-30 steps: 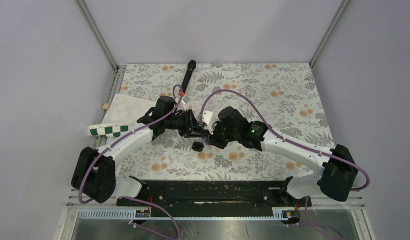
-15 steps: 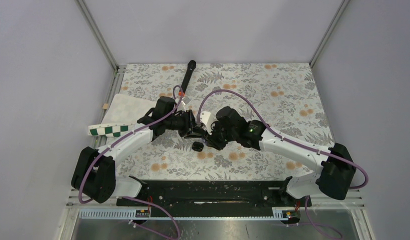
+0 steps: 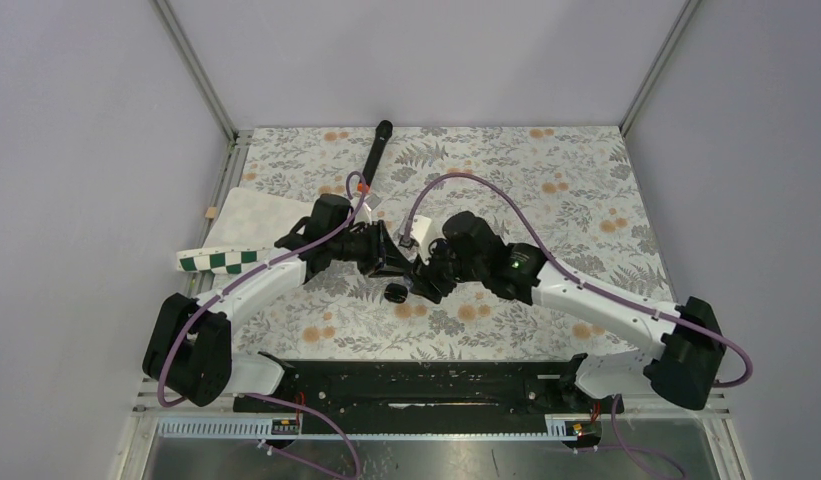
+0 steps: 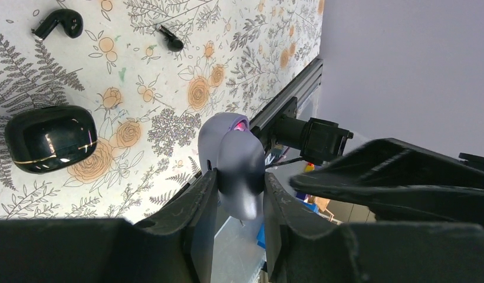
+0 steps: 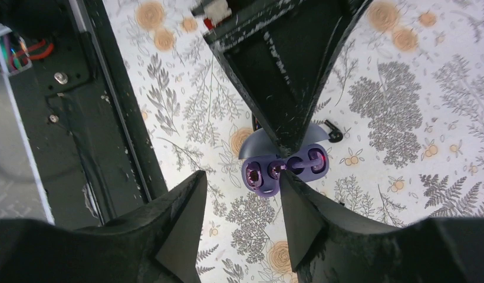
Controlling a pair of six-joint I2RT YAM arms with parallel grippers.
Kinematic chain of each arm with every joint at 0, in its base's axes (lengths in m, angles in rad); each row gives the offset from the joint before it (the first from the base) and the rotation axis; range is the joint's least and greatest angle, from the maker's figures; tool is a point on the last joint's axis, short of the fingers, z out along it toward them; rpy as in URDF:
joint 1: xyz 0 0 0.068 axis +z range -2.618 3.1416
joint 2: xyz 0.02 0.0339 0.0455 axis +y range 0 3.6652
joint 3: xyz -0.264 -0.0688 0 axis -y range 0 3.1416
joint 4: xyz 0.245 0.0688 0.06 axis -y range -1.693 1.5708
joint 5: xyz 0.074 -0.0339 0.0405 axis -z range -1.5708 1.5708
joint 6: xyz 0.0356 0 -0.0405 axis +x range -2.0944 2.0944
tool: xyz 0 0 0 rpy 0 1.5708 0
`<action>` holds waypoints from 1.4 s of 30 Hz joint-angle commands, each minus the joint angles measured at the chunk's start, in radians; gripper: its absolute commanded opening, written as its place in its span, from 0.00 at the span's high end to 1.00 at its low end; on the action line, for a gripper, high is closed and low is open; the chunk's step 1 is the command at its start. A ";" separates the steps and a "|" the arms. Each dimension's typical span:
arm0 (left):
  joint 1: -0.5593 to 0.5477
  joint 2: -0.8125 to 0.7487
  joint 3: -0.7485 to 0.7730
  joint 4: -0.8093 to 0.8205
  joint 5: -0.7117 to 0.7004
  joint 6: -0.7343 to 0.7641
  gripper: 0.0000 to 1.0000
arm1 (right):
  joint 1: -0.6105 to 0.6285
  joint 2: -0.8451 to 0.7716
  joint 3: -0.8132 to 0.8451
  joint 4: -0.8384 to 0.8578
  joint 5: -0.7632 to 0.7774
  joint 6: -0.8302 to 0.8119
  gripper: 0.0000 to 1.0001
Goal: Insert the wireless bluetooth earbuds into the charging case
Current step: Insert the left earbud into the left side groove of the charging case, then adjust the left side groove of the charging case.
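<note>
Left tool (image 4: 239, 177) clamped on lilac case (image 4: 232, 141) — right tool (image 5: 240, 177) spread wide.

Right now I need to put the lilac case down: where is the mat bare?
Bare: the floral mat at far right, beyond the right arm, and its far edge right of the black stick. Crowded: centre, where left end effector, holding the lilac case, meets right end effector by the black case and earbuds.
</note>
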 commanded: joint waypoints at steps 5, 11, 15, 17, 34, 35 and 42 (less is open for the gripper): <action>0.005 -0.007 -0.002 0.057 0.026 -0.005 1.00 | 0.008 -0.124 -0.035 0.136 0.053 0.139 0.41; 0.006 -0.010 0.006 0.059 0.022 -0.005 1.00 | -0.062 -0.233 -0.228 0.270 0.223 0.577 0.64; 0.006 -0.005 0.012 0.060 0.021 -0.003 1.00 | -0.153 -0.300 -0.427 0.524 0.146 0.909 0.66; 0.007 -0.001 0.017 0.059 0.022 -0.002 1.00 | -0.154 -0.304 -0.488 0.599 0.150 1.003 0.63; 0.006 -0.009 0.018 0.048 0.006 0.004 1.00 | -0.154 -0.246 -0.581 0.804 0.114 1.199 0.57; 0.007 -0.009 0.020 0.047 0.004 0.003 1.00 | -0.154 -0.238 -0.585 0.813 0.109 1.207 0.57; 0.007 -0.008 0.015 0.049 0.003 0.004 1.00 | -0.155 -0.189 -0.608 0.870 0.084 1.235 0.56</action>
